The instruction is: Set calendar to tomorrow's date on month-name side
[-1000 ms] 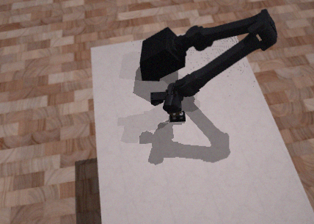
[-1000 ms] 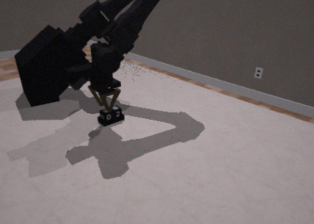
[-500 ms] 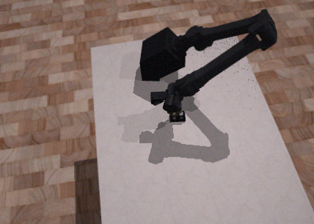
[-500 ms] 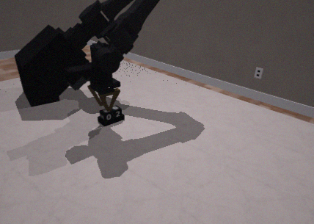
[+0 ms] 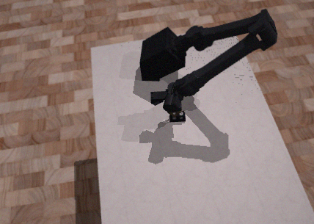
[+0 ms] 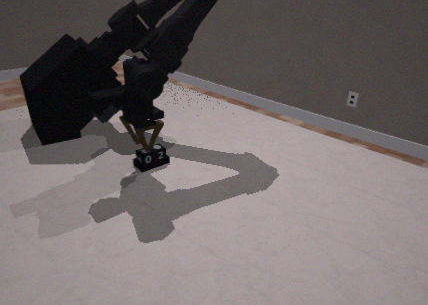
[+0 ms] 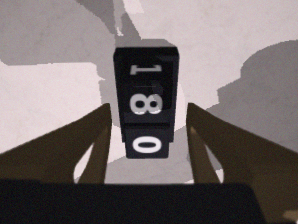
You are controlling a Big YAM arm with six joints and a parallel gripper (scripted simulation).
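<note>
Pale table [image 5: 198,186] [image 6: 280,243] [image 7: 45,95], parquet floor [image 5: 48,116] [image 6: 12,89], grey wall [image 6: 310,38]

We bend our black arm [image 5: 216,66] [image 6: 167,40] sharply at its raised elbow, the forearm slanting down. Our end effector [image 5: 177,114] [image 6: 148,145] [image 7: 148,112] points down, its two brown fingers parted, tips apart, gripping nothing.

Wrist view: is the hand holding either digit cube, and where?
Nothing is held: the hand stands open, with gaps showing between both fingers and the digit cubes.
</note>
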